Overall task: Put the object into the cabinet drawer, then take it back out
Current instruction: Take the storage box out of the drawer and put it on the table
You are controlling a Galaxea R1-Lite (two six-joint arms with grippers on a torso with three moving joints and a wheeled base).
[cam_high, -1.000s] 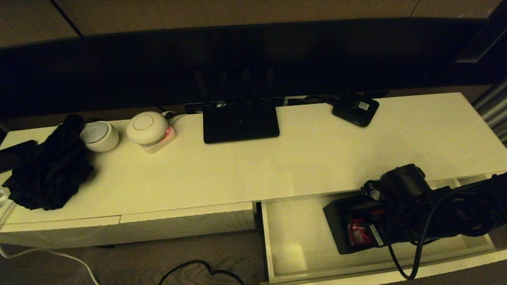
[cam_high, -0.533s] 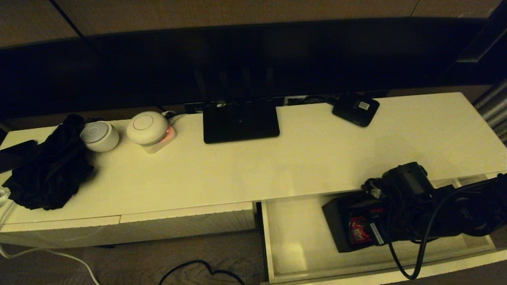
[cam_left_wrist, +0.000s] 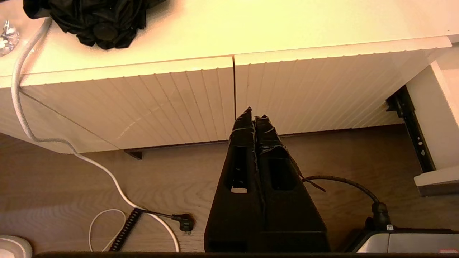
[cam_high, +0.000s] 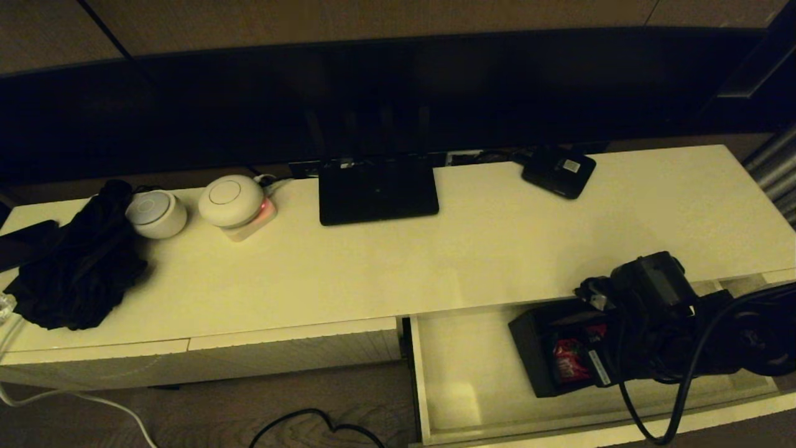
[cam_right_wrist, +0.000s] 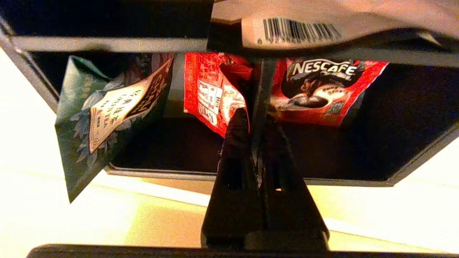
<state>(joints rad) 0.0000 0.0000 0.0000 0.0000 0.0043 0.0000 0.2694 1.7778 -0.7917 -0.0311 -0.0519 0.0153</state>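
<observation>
The black box [cam_high: 536, 348] with red packets [cam_high: 569, 367] sits inside the open cream drawer [cam_high: 460, 379] at the lower right. My right gripper [cam_right_wrist: 255, 116] is shut on the box's inner divider [cam_right_wrist: 263, 82], with red packets [cam_right_wrist: 322, 89] on both sides of it and a green packet [cam_right_wrist: 96, 118] further along. The drawer's pale floor [cam_right_wrist: 71, 215] shows below the box. My left gripper [cam_left_wrist: 254, 116] is shut and holds nothing. It hangs over the wooden floor in front of the closed ribbed drawer fronts [cam_left_wrist: 143, 100], and it is out of the head view.
On the cabinet top stand a flat black router [cam_high: 377, 190], a small black device with a white label [cam_high: 558, 171], two white round devices [cam_high: 231, 200], and a black cloth [cam_high: 78, 261]. Cables [cam_high: 311, 426] lie on the floor.
My right arm and the box it grips have shifted slightly to the right and a little up within the drawer. Nothing else has moved.
</observation>
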